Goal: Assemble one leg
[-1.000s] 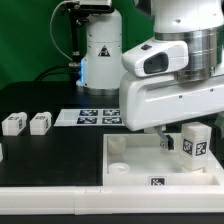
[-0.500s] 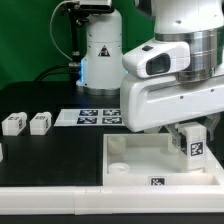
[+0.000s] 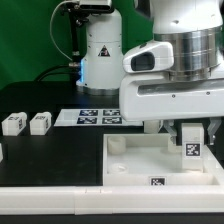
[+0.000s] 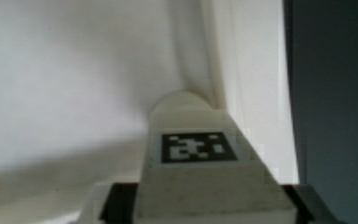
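My gripper (image 3: 190, 128) is shut on a white leg (image 3: 191, 143) with a square marker tag, holding it upright over the right part of the white tabletop (image 3: 125, 158). In the wrist view the leg (image 4: 197, 150) fills the space between the two dark fingers (image 4: 119, 202) and points toward the tabletop's raised rim (image 4: 247, 60). Two more legs (image 3: 13, 124) (image 3: 40, 122) lie on the black table at the exterior view's left. The leg's lower end is in view inside the tabletop wall.
The marker board (image 3: 88, 117) lies flat behind the tabletop. The robot base (image 3: 98, 50) stands at the back. A small tag (image 3: 157, 182) sits on the tabletop's front wall. A white part shows at the far left edge (image 3: 2, 152).
The gripper has closed on the leg and turned it, still upright, over the tabletop's right part.
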You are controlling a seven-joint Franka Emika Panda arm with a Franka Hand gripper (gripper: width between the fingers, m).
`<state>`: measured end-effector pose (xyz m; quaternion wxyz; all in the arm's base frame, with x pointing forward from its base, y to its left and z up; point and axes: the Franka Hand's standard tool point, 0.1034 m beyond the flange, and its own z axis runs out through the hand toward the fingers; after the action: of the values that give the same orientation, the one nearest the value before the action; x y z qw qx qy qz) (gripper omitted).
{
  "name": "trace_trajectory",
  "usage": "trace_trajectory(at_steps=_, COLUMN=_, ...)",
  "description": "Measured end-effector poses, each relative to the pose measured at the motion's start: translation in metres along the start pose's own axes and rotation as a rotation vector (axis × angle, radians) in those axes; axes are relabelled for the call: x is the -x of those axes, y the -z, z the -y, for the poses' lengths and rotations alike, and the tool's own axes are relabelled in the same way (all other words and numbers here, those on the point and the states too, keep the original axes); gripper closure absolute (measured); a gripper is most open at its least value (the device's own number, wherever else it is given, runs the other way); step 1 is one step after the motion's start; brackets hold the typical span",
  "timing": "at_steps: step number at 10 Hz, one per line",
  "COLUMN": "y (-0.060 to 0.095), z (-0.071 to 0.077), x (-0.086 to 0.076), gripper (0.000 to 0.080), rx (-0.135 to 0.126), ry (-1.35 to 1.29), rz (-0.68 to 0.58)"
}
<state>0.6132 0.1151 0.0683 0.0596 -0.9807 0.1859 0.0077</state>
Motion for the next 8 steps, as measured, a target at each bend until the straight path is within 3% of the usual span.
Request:
trace_trajectory(at_steps=6, y=-0.0014, z=0.0008, x=-0.0004, gripper=0.0509, rx=0.007, ry=-0.733, rz=-0.006)
trace_trajectory(at_steps=8, y=-0.0016, z=0.0007, x=-0.0008, gripper=0.0509, rx=0.007, ry=-0.779, rz=-0.008)
